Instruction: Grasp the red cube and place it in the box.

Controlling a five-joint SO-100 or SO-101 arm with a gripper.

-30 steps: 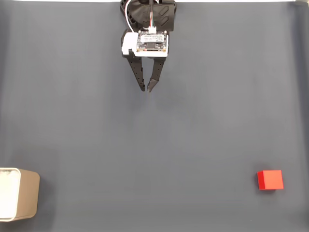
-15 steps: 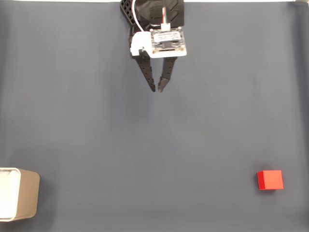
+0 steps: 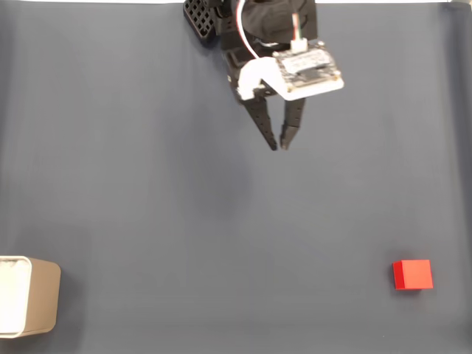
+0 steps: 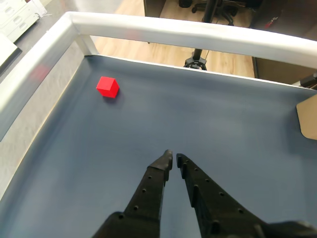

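Note:
The red cube (image 3: 412, 274) sits alone on the dark grey mat at the lower right of the fixed view; in the wrist view the red cube (image 4: 107, 87) lies far ahead at the upper left. The beige box (image 3: 35, 296) stands at the lower left edge of the fixed view, and a tan corner of the box (image 4: 309, 117) shows at the wrist view's right edge. My black gripper (image 3: 279, 147) hangs near the top centre, well away from both. The gripper (image 4: 173, 157) is shut, its fingertips nearly touching with nothing between them.
A white circuit board (image 3: 310, 70) rides on the wrist above the fingers. A raised white rim (image 4: 163, 30) borders the mat on the far and left sides in the wrist view, with wooden floor and chair legs beyond.
The arm has swung to the right in the fixed view, carrying the shut gripper toward the cube's side. The cube and the box have not moved.

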